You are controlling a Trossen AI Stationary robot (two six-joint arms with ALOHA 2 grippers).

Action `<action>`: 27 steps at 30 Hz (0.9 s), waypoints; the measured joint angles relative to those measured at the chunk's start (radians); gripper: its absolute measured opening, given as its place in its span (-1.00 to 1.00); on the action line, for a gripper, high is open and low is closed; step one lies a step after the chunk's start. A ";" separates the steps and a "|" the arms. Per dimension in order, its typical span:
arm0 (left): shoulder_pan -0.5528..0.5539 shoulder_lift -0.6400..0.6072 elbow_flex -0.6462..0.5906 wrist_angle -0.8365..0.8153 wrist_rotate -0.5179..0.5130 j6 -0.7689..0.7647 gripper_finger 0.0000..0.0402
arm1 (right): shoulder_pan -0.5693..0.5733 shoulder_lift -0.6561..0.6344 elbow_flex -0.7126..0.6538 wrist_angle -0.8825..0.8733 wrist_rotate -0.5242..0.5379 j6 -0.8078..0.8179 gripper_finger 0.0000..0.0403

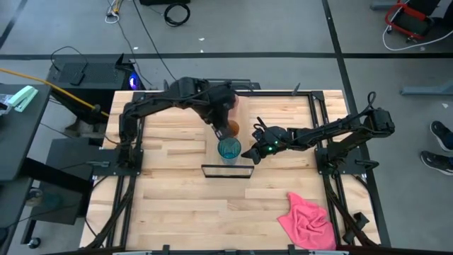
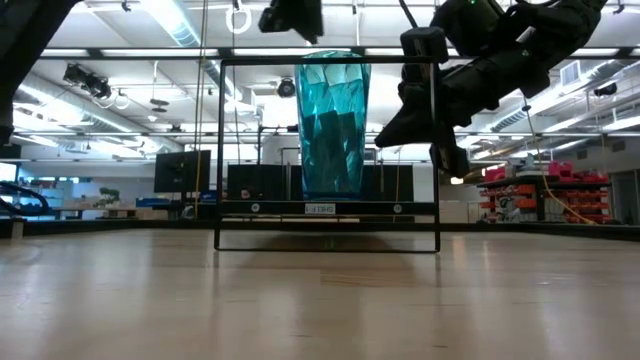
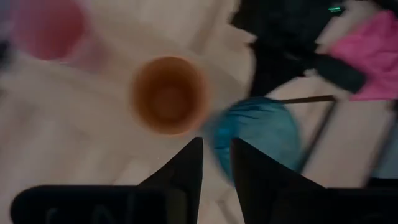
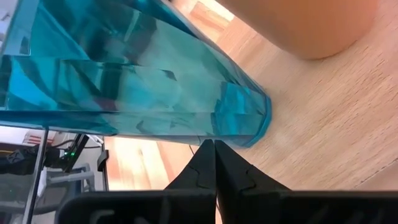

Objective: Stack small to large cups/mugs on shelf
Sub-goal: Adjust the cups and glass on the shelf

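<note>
Teal cup (image 1: 228,149) upright on shelf (image 1: 226,171) by its black frame; orange cup (image 1: 231,128) just beyond, pink cup (image 3: 46,28) past that. Right gripper (image 1: 259,150) clenched empty beside teal. Left gripper (image 3: 216,163) slightly parted, empty, above orange.

Even, bright light falls from overhead. Seen level across the counter (image 2: 320,300), ceiling strip lights glow behind the teal cup (image 2: 332,125), which shines through while the arms stand dark against them. The left wrist picture is smeared by blur: the orange cup (image 3: 169,94) and pink cloth (image 3: 373,53) have soft edges. The right wrist picture is sharp, with glints on the teal facets.
</note>
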 joint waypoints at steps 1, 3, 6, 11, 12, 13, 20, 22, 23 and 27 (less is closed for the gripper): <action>0.003 -0.003 0.000 -0.014 -0.030 0.017 -0.57 | 0.000 -0.002 0.000 -0.006 -0.001 0.003 -1.00; 0.018 -0.016 -0.017 -0.051 -0.086 0.059 -0.58 | -0.001 -0.004 0.000 -0.009 -0.003 0.009 -1.00; 0.049 -0.024 -0.036 -0.090 -0.170 0.091 -0.59 | -0.003 -0.020 0.000 -0.012 -0.003 0.019 -0.99; 0.120 -0.043 -0.108 -0.089 -0.180 0.169 -0.60 | -0.021 -0.068 0.000 -0.036 0.011 0.028 -1.00; 0.137 -0.049 -0.134 -0.093 -0.179 0.182 -0.61 | -0.029 -0.083 0.000 -0.059 0.030 0.028 -1.00; 0.154 -0.052 -0.163 -0.088 -0.171 0.191 -0.63 | -0.037 -0.097 0.000 -0.088 0.054 0.028 -1.00; 0.213 -0.054 -0.362 -0.001 -0.037 0.226 -0.74 | -0.152 -0.135 0.000 -0.159 0.063 0.001 -1.00; 0.206 -0.054 -0.417 0.027 -0.012 0.229 -0.76 | -0.183 -0.116 0.005 -0.159 0.042 -0.011 -1.00; 0.204 -0.054 -0.441 0.037 0.001 0.229 -0.77 | -0.197 -0.105 0.008 -0.157 0.026 -0.022 -1.00; 0.188 -0.054 -0.512 0.081 0.059 0.229 -0.81 | -0.235 -0.043 0.031 -0.098 -0.057 -0.051 -1.00</action>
